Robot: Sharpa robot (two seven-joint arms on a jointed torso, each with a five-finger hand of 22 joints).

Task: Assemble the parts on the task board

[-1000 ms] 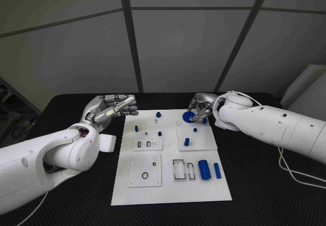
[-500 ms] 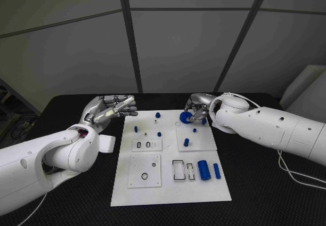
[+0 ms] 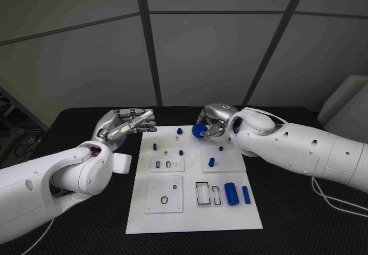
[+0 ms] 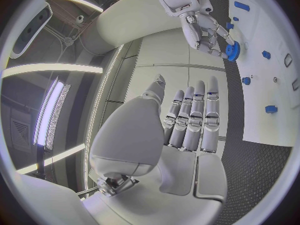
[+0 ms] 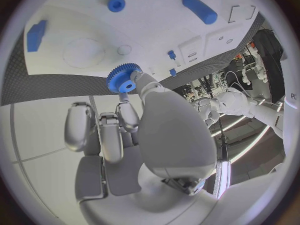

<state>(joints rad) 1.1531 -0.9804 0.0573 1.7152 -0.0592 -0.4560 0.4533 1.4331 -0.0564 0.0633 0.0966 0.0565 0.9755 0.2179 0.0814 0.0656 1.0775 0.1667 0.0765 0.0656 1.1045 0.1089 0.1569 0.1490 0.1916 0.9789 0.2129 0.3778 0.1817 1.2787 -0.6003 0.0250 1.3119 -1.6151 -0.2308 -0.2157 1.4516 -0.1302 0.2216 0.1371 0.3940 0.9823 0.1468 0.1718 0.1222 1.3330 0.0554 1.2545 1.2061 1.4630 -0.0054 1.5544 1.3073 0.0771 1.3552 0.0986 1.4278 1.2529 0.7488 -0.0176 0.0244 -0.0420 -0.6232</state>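
In the head view, a flat white task board (image 3: 193, 180) is lying on the textured black surface (image 3: 307, 212) before grey wall panels. The right hand (image 3: 208, 126) is pinching a small blue toothed plastic gear (image 3: 199, 130) above the board's far edge, having carried it leftward. The left hand (image 3: 126, 123) is still hovering beside the board, fingers straight, holding nothing.

In the left wrist view, that hand's fingers (image 4: 199, 116) are lying straight and together.

In the right wrist view, the fingers (image 5: 139, 80) are gripping the gear (image 5: 124, 78) just off the board's rim (image 5: 94, 71).

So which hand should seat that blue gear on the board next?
Right. The right hand already pinches the blue gear above the far end of the task board. The left hand hovers beside the board's far left corner, holding nothing.
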